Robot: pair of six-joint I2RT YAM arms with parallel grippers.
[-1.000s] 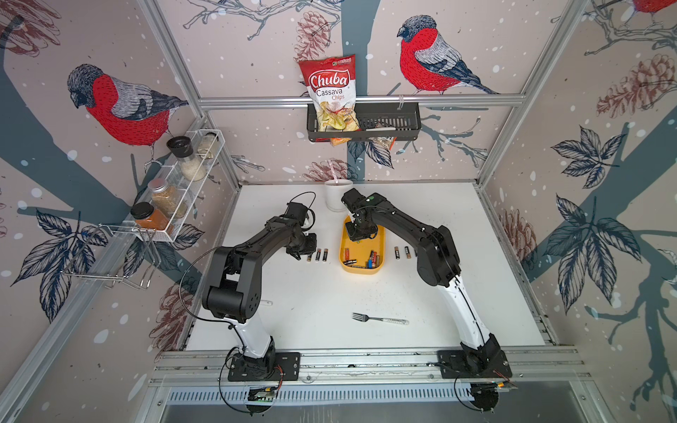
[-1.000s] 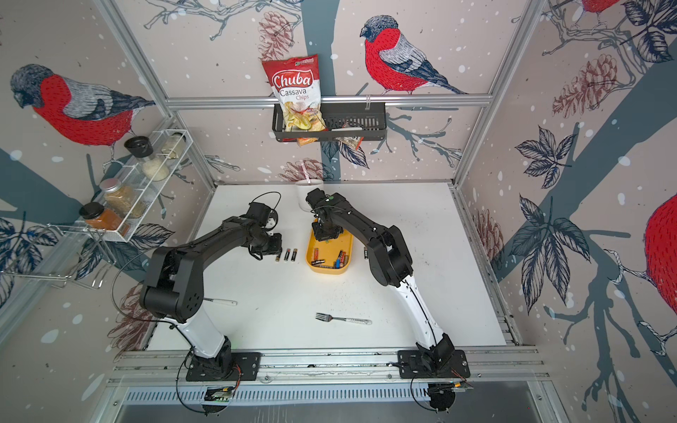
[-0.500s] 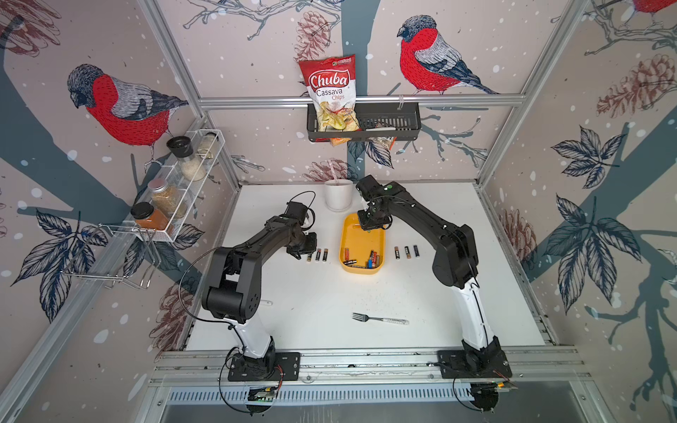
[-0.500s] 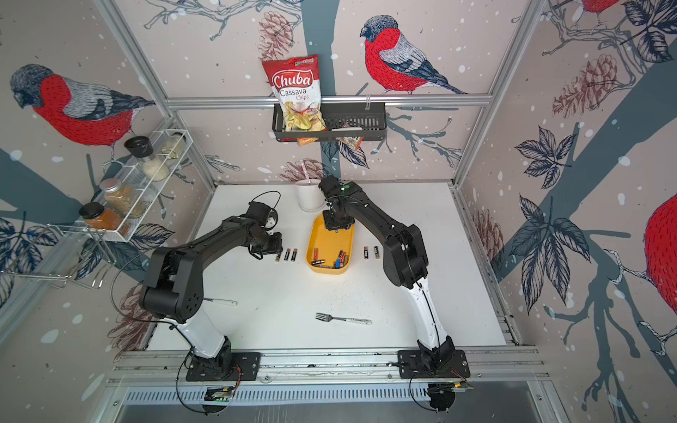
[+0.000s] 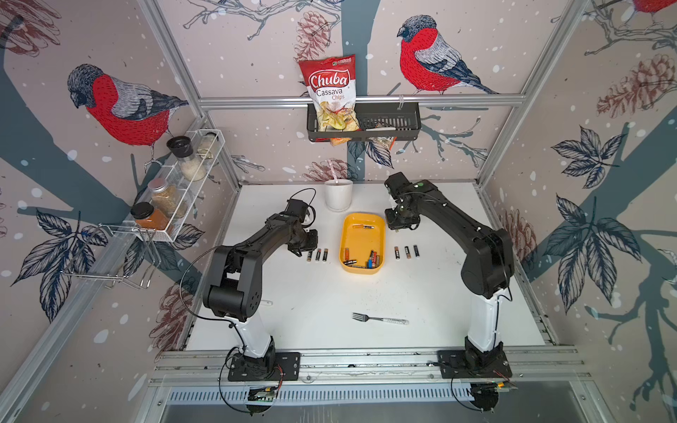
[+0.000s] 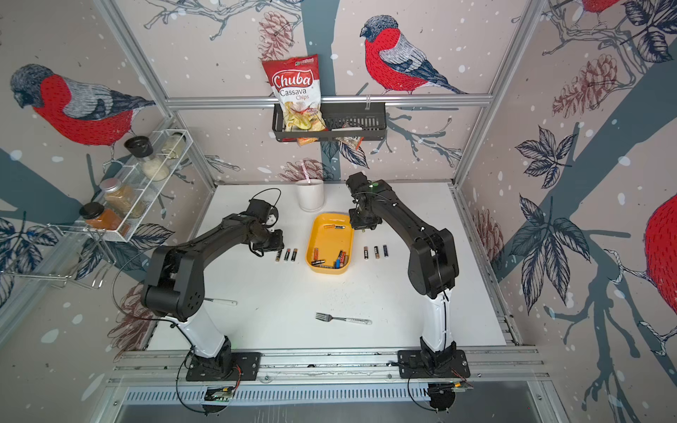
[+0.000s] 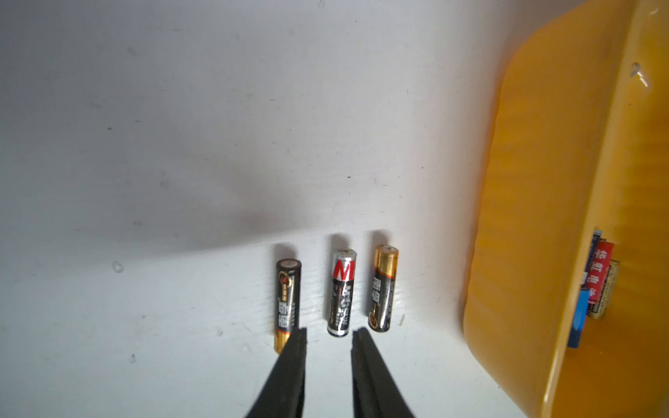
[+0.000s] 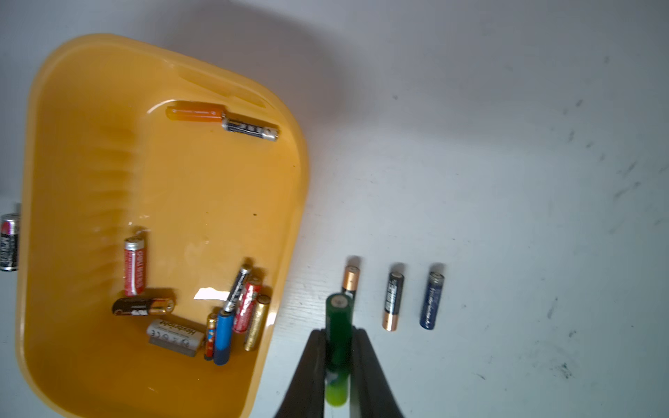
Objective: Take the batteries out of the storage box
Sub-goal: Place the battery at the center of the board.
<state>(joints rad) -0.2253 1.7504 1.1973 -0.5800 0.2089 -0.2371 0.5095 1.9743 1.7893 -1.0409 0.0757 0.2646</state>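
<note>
Overhead look at a white bench, nearest things first. Toward the front edge, a fork lying alone, tines to the left. At mid-bench, a yellow storage box, open-topped, long side running front to back. Inside, a cluster of loose batteries at the near end and a pair of batteries laid end to end at the far end. On the bench to the box's left, a left row of three batteries; to the box's right, apart from its wall, a right row of three batteries. Left hand: hangs low at one end of the left row, fingers a little apart with nothing between them, one fingertip overlapping the tip of the outermost black-and-gold battery, contact impossible to judge. Right hand: sits over the bench just right of the box, clamped on a green battery protruding past the fingertips, lined up in the wrist view over the copper-topped battery nearest the box. Beyond the box, a white cup with a thin stick in it. On the back wall, a black basket holding a red bag of cassava chips; on the left wall, a wire rack with spice jars.
</note>
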